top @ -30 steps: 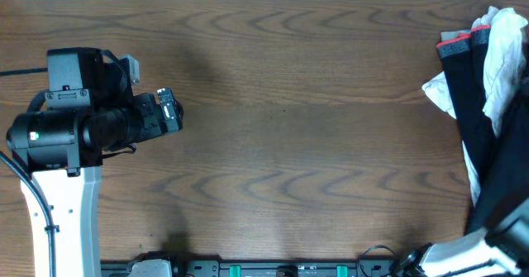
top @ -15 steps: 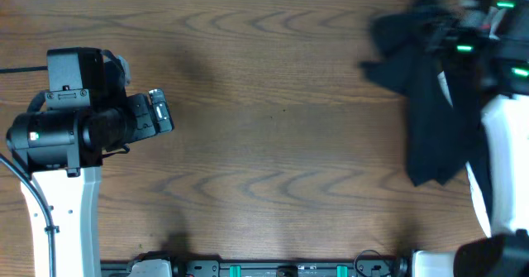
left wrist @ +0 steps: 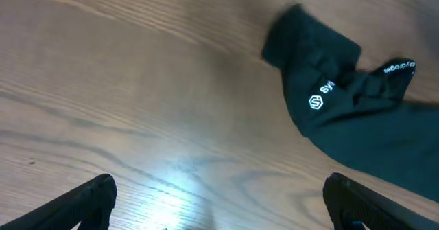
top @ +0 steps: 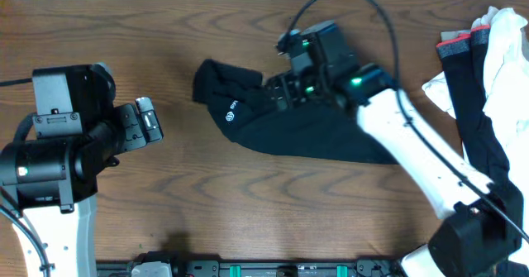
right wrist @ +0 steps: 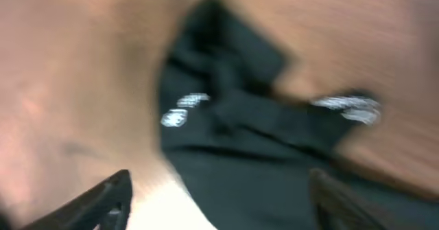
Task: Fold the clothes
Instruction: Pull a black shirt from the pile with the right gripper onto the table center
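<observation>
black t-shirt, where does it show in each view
Overhead: black T-shirt crumpled, upper middle of the picture.
Left wrist: upper right, running off the right edge.
Right wrist: centre to bottom right, blurred.
Shared landmark: its small white logo.

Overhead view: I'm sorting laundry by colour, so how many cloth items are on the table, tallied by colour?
Black: 2 (T-shirt, garment with grey-and-red band)
White: 1 (cloth)
Total: 3
</observation>
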Action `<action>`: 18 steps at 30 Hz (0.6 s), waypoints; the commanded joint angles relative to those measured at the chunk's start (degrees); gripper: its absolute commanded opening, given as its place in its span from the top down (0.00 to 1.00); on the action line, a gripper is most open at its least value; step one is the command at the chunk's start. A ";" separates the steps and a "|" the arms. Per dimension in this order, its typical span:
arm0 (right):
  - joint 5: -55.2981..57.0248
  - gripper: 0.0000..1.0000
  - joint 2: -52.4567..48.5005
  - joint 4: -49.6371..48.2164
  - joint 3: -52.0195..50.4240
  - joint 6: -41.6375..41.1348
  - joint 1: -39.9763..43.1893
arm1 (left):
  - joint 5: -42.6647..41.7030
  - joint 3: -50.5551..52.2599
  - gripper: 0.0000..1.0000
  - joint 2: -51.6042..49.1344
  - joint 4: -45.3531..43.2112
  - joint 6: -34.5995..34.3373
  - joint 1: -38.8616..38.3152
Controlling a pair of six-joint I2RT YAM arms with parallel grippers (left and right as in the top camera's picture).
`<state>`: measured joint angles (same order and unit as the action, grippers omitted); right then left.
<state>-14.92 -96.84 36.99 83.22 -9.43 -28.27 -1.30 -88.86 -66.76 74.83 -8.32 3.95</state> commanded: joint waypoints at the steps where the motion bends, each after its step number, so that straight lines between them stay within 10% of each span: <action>1: 10.62 0.14 3.10 3.15 0.35 -2.75 7.34 | -1.16 -0.98 0.02 -1.46 0.46 -0.57 -0.13; 18: 7.82 0.19 -12.09 26.34 0.28 -10.27 27.89 | -15.61 -0.24 0.04 -27.52 -6.19 2.84 -0.20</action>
<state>-6.26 -107.26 62.37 83.40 -18.44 -0.43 -9.85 -88.86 -90.41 69.80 -8.23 3.95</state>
